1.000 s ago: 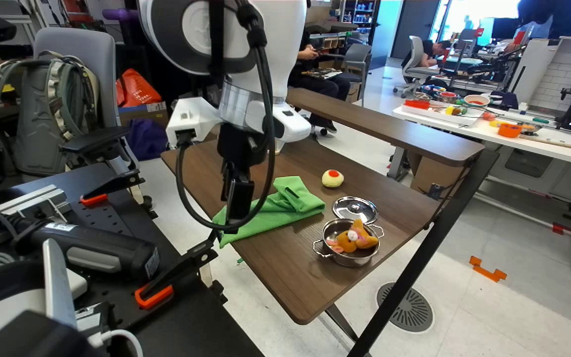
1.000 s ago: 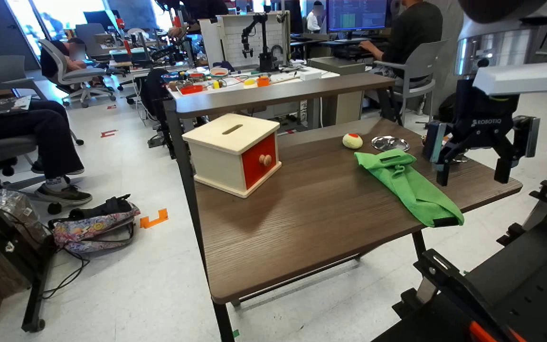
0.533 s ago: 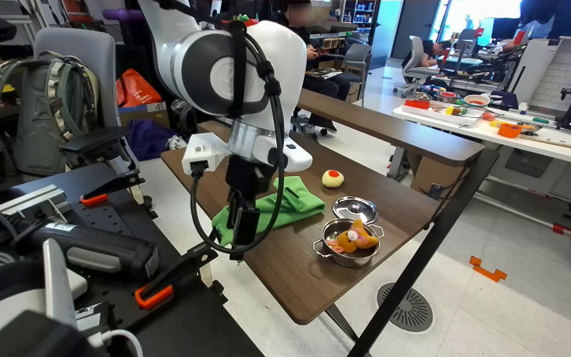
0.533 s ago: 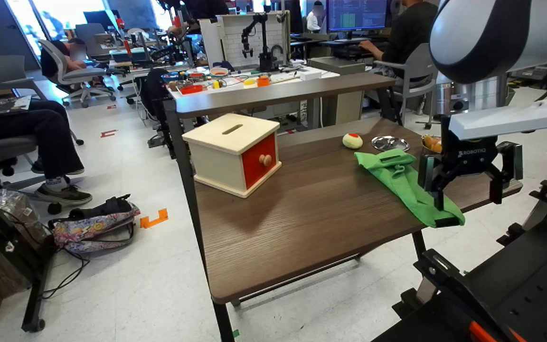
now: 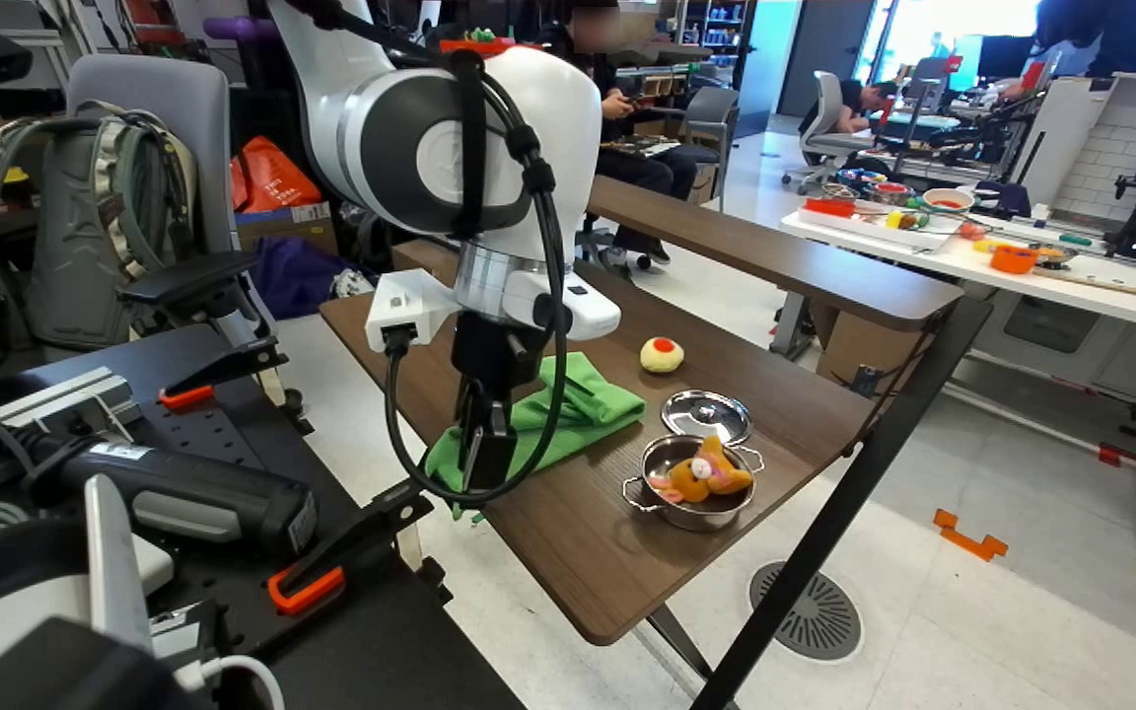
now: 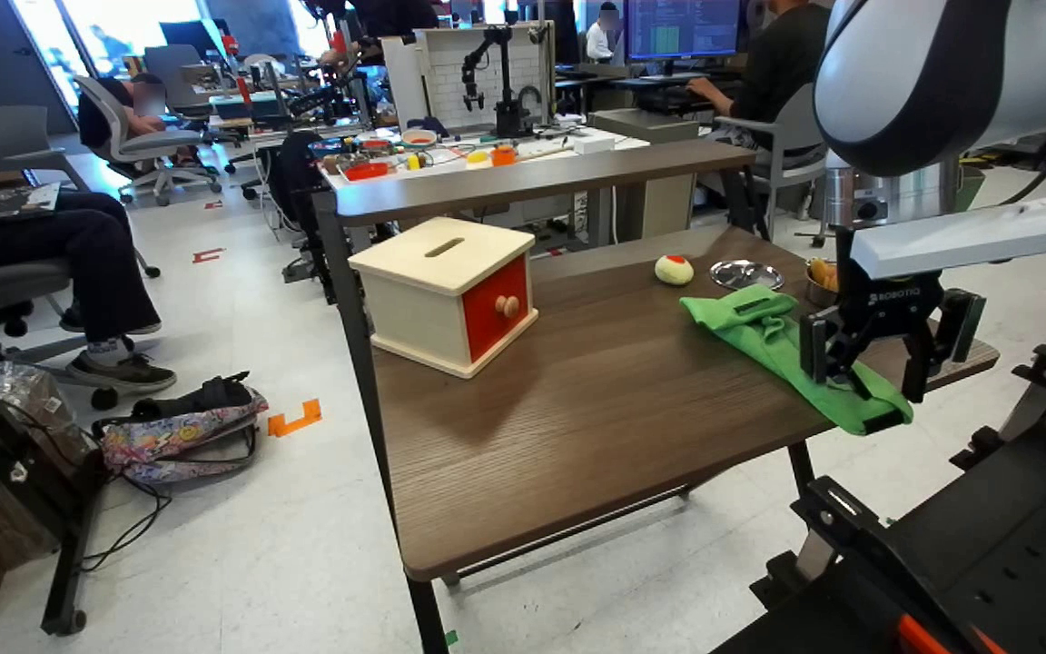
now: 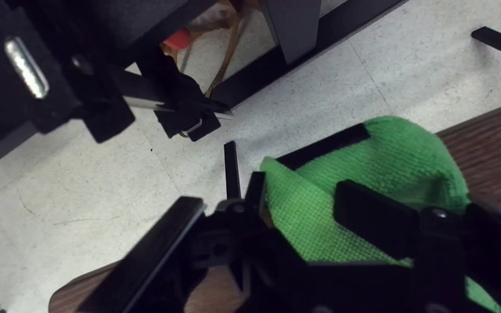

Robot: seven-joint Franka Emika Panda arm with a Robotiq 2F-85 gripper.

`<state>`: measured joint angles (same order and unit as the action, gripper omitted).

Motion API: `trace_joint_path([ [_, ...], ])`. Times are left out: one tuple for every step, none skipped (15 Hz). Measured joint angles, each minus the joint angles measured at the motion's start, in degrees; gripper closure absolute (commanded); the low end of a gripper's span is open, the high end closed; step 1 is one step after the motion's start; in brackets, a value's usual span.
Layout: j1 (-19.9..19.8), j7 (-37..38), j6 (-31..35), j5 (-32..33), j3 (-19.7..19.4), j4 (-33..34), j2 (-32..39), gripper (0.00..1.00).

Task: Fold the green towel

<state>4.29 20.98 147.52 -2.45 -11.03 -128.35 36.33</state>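
The green towel [image 5: 588, 419] lies rumpled in a long strip on the brown table, visible in both exterior views [image 6: 764, 345]. Its end with a black strip [image 7: 326, 145] hangs over the table edge. Down at that end is my gripper [image 6: 886, 389], its fingers part-way closed with a clear gap between them. In the wrist view the gripper [image 7: 300, 202] has a raised fold of towel between its fingers; one finger [image 7: 374, 217] stands in front of the cloth, the other [image 7: 255, 191] is close beside the fold's edge. Cables partly cover the gripper in an exterior view.
A steel pot [image 5: 701, 518] holding an orange plush toy [image 5: 716, 473], its lid [image 5: 706, 416] and a yellow ball [image 5: 662, 357] share the table. A wooden box [image 6: 450, 300] stands beneath a raised shelf [image 6: 541, 182]. A black bench with clamps [image 5: 331, 567] flanks the table edge.
My gripper has come down and across to the towel's overhanging end, and its fingers have drawn closer together. That end of the towel has shifted slightly outward over the edge.
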Motion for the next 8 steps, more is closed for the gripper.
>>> trace_joint_path([
  [0.00, 0.00, -0.12, 0.03, -0.34, -0.15, -0.12, 0.91],
  [0.00, 0.00, -0.16, 0.04, -0.68, -0.35, -0.25, 0.98],
  [-0.01, 0.00, -0.21, 0.06, -0.97, -0.52, -0.34, 1.00],
  [-0.02, 0.00, -0.29, 0.08, -1.25, -0.66, -0.40, 1.00],
  [-0.03, 0.00, -0.35, 0.10, -1.48, -0.80, -0.43, 0.99],
  [-0.02, 0.00, -0.33, 0.10, -1.53, -0.85, -0.43, 0.99],
  [-0.01, 0.00, -0.33, 0.10, -1.52, -0.85, -0.43, 0.99],
  [0.02, 0.00, -0.30, 0.10, -1.50, -0.91, -0.44, 0.98],
])
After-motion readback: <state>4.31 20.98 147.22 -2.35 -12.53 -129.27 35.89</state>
